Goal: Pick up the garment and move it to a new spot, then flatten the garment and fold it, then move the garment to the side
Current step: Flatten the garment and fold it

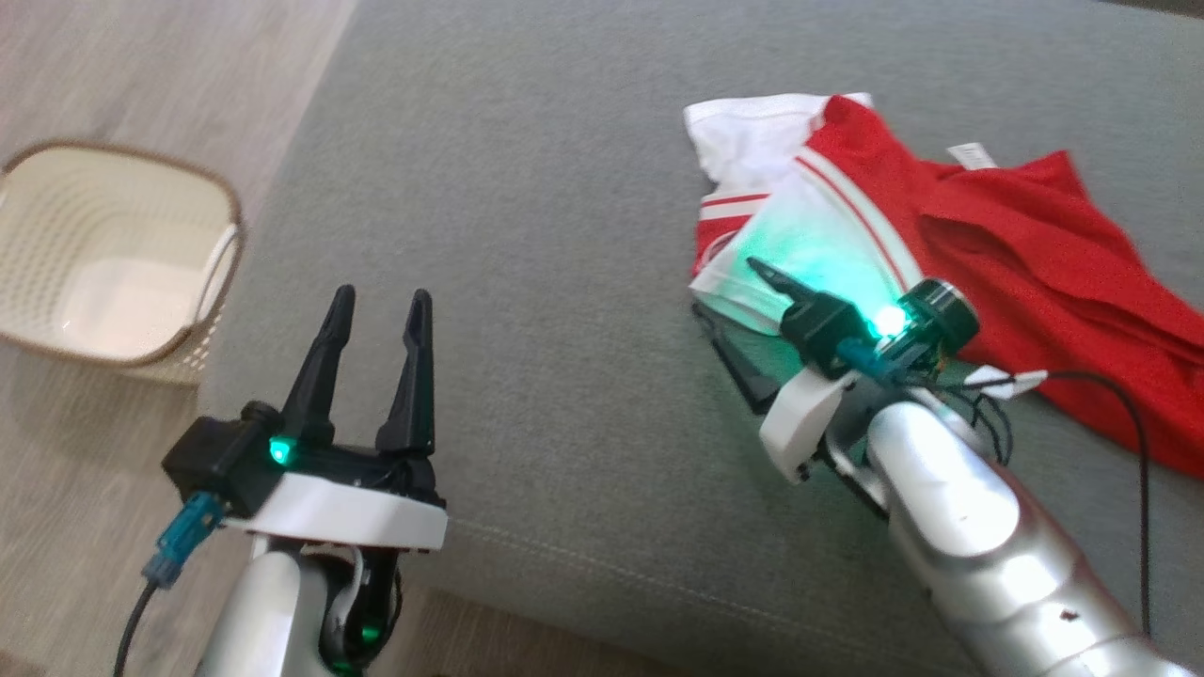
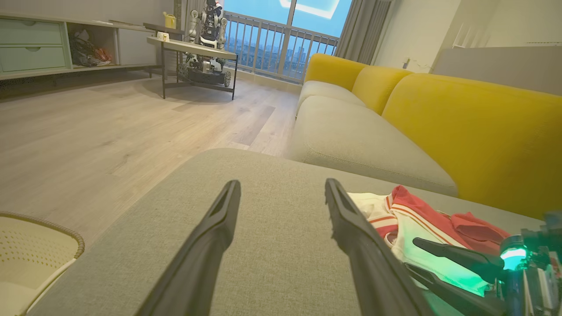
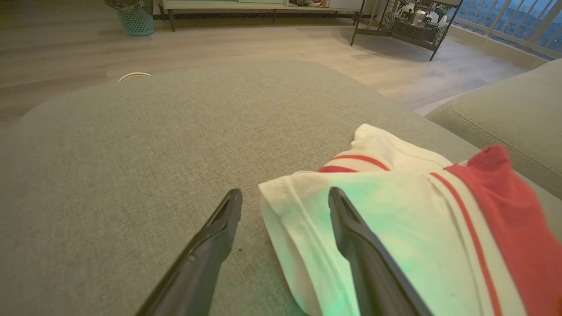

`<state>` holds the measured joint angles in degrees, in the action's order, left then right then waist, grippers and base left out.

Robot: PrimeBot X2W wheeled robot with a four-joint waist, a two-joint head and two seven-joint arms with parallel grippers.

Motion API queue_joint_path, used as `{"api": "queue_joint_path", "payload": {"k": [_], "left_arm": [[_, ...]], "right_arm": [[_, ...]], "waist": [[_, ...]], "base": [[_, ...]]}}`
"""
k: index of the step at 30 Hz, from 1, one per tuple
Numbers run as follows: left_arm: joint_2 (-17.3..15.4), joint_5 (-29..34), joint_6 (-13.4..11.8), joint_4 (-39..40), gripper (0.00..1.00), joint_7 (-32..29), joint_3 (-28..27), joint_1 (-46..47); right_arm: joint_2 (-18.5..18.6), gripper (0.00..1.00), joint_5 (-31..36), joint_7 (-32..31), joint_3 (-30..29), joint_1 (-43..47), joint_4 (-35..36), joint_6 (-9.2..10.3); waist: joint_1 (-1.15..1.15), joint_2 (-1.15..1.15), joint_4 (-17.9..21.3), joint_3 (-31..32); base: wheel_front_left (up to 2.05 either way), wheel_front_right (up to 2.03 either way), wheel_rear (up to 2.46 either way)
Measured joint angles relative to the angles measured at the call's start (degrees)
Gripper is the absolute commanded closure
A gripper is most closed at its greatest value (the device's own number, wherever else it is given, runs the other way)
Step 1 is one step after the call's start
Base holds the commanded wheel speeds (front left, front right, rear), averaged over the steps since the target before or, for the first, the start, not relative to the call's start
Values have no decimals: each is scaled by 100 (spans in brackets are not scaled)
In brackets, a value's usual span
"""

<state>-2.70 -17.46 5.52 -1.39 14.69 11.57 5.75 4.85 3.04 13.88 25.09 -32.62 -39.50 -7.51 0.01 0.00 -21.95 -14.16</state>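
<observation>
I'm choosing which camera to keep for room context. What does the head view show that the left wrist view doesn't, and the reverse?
Head view adds: the right arm's silver forearm, a white label on the red cloth, and a black cable.

Left wrist view adds: the yellow sofa back, the balcony railing, a low table and a cabinet with drawers.

Shared: the red and white garment lying on the grey cushion, the basket on the floor, the open left gripper, and the open right gripper at the garment's white edge.

No legible text anywhere
</observation>
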Motion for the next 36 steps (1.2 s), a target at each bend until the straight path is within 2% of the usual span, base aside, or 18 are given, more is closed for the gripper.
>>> {"api": "queue_joint_path", "payload": {"k": [5,10,11,12,13,22,29,33,36], "left_arm": [[3,-100,-52,-35,0,0,91,47],[5,-158,-103,-69,0,0,209,52],[8,-174,-104,-71,0,0,234,62],[10,-177,-105,-76,0,0,243,76],[11,-177,-105,-83,0,0,244,89],[14,-183,-155,-178,0,0,168,78],[13,-164,-151,-192,0,0,68,-78],[10,-165,-149,-193,0,0,64,-204],[9,-171,-149,-162,0,0,118,-195]], "right_arm": [[-4,0,92,33,-133,-294,-482,0],[-5,0,154,34,-210,-431,-677,0],[-7,28,154,35,-229,-442,-690,0],[-9,76,154,35,-255,-441,-699,0],[-12,100,154,35,-288,-441,-705,0],[-45,100,67,44,-458,-152,-270,0],[-51,100,-86,44,-443,257,645,0],[291,100,-167,13,-308,162,1087,0],[870,100,-269,-244,-189,-387,1255,0]], "waist": [[0,0,-265,-175],[0,0,-404,-288],[0,0,-420,-296],[0,0,-430,-298],[0,0,-432,-290],[-1,0,-169,49],[-1,0,201,421],[-2,0,454,576],[-2,0,580,570]], "base": [[0,0,0],[0,0,0],[0,0,0],[0,0,0],[0,0,0],[0,0,0],[0,0,0],[0,0,0],[0,0,0]]}}
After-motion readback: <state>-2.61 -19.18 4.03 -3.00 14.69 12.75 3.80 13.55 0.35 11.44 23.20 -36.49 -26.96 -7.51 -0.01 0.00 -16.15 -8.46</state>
